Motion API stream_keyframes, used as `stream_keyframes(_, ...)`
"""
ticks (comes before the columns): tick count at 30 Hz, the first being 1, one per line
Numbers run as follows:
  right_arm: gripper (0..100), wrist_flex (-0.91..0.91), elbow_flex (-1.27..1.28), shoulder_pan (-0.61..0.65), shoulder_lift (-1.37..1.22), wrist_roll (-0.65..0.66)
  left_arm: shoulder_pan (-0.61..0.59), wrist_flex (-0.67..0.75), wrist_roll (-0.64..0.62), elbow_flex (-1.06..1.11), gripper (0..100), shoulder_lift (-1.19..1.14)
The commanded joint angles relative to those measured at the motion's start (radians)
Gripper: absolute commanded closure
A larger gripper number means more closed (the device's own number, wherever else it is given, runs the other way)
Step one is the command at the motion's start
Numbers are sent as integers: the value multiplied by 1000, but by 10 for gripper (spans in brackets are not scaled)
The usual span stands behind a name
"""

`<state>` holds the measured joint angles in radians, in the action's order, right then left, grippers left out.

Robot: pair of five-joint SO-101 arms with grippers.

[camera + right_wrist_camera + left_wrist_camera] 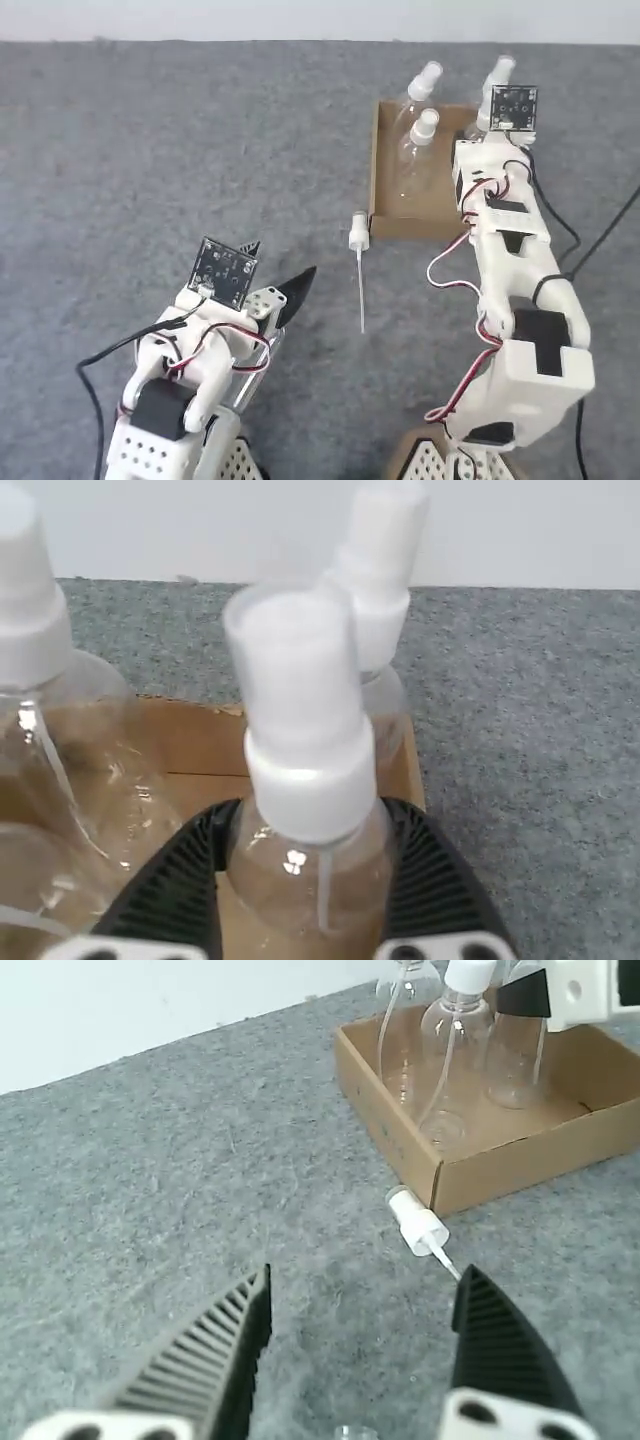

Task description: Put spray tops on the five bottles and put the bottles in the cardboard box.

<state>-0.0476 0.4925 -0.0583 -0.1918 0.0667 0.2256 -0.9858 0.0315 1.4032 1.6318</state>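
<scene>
Over the cardboard box (385, 226), right hand (310, 825) grips a capped bottle (300, 770) for drop-off; the same hand should grab the loose spray top (358, 232) next.

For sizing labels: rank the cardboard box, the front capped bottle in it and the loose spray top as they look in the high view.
1. cardboard box
2. front capped bottle
3. loose spray top: least area, though its tube runs about as long as the bottle, so length alone cannot rank them.
</scene>
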Motion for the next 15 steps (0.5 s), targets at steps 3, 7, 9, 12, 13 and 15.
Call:
stream_keyframes(3,987,-15,-18,5,25,14,-2,28,6,-7,731,11)
stream_keyframes(7,987,-15,-18,10,24,38,-2,28,6,-7,731,11)
stream_keyframes(9,987,-15,-15,13,24,69,-2,28,6,-7,731,11)
stream_keyframes(12,987,-15,-15,13,25,77,-2,28,6,-7,731,11)
stream_keyframes(13,987,-15,-15,10,25,77,-2,28,6,-7,731,11)
stream_keyframes(15,987,-15,-15,10,25,77,-2,28,6,-7,731,11)
